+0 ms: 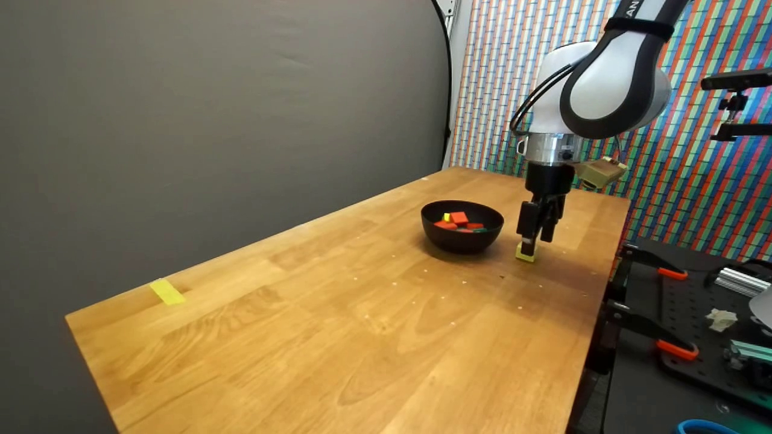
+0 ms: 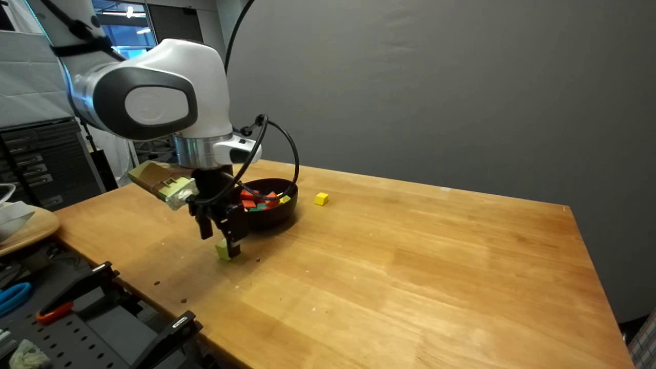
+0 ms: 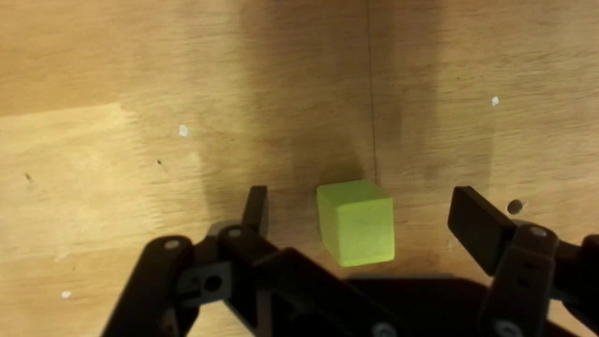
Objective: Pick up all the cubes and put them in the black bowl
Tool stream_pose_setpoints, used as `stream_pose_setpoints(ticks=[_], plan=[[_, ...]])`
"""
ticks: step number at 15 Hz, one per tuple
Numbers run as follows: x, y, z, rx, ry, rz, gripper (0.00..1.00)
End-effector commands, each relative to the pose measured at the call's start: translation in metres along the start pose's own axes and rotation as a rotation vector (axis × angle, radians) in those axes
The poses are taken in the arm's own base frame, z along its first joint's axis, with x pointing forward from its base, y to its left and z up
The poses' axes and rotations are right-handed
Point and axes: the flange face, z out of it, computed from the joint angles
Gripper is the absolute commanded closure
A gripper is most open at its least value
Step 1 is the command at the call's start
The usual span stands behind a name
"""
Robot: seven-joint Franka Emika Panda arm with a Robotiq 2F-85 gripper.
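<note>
Cubes (image 1: 459, 218), red, yellow and green, are sitting in the black bowl (image 1: 461, 243). One more yellow cube (image 2: 321, 199) is lying near it on the wooden table (image 2: 435, 256). I'm watching the gripper (image 3: 360, 210) straddling a yellow-green cube (image 3: 359, 227) on the table near the bowl, its fingers (image 3: 479, 229) standing well apart with gaps showing on both sides.

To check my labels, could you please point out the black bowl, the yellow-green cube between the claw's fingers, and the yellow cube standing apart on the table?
Black bowl (image 1: 460, 243): in an exterior view, outer wall.
Yellow-green cube (image 3: 362, 229): in the wrist view, largest visible face.
Yellow cube (image 2: 321, 199): in an exterior view, visible middle.
</note>
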Motion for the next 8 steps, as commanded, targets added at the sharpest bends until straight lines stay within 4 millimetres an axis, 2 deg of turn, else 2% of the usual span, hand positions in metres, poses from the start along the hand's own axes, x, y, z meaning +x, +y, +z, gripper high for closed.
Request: stream_pose_setpoints(ticks=[1,2,6,8], plan=[[0.007,0.001,0.011,0.007,0.030,0.032,0.26],[0.008,0.001,0.014,0.005,0.031,0.031,0.30],[0.006,0.004,0.024,-0.007,0.027,0.035,0.64],[0.005,0.004,0.020,-0.012,0.043,0.036,0.77]])
